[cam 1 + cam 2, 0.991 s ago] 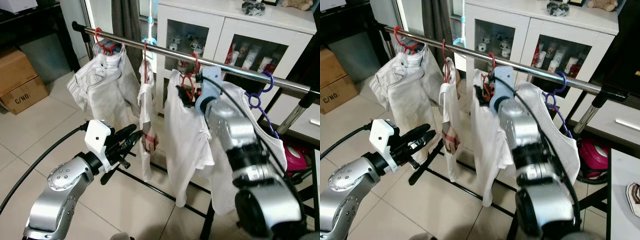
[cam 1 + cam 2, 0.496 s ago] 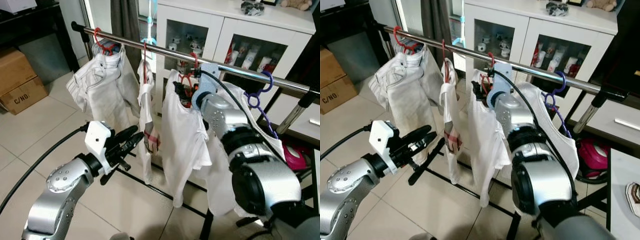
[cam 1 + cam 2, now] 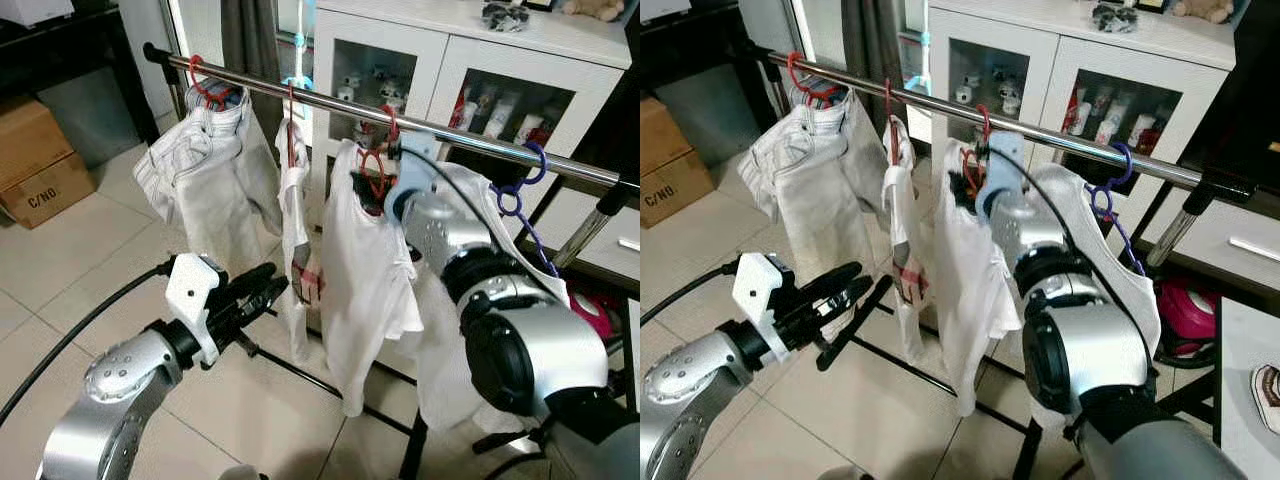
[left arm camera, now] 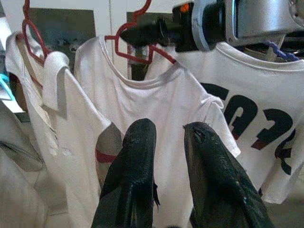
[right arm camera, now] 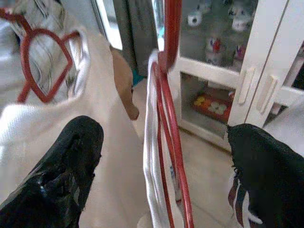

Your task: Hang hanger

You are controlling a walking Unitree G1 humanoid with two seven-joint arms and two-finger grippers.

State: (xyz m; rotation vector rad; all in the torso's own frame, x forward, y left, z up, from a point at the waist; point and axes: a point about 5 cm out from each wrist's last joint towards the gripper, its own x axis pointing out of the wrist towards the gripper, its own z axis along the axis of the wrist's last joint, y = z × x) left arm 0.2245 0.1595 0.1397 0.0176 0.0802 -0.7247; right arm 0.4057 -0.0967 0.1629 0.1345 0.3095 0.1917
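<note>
A red hanger (image 3: 376,166) carrying a white T-shirt (image 3: 365,270) hangs by its hook on the steel rail (image 3: 470,138). My right gripper (image 3: 368,192) is raised to the shirt's collar. In the right wrist view it stands open (image 5: 164,133), with the hanger's red wire (image 5: 171,95) between the wide-spread fingers and touching neither. My left gripper (image 3: 265,290) is held low in front of the rack and points at the clothes. Its fingers (image 4: 137,156) are slightly apart with nothing between them.
White shorts (image 3: 205,170) and a narrow white garment (image 3: 293,190) hang on red hangers further left. A purple hanger (image 3: 515,200) with a printed shirt hangs to the right. A white glass-door cabinet (image 3: 480,70) stands behind, a cardboard box (image 3: 40,160) at left, and the rack's black base bar (image 3: 300,365) lies on the floor.
My right forearm has drawn back and lower while its gripper stays at the red hanger. My left gripper has drifted right.
</note>
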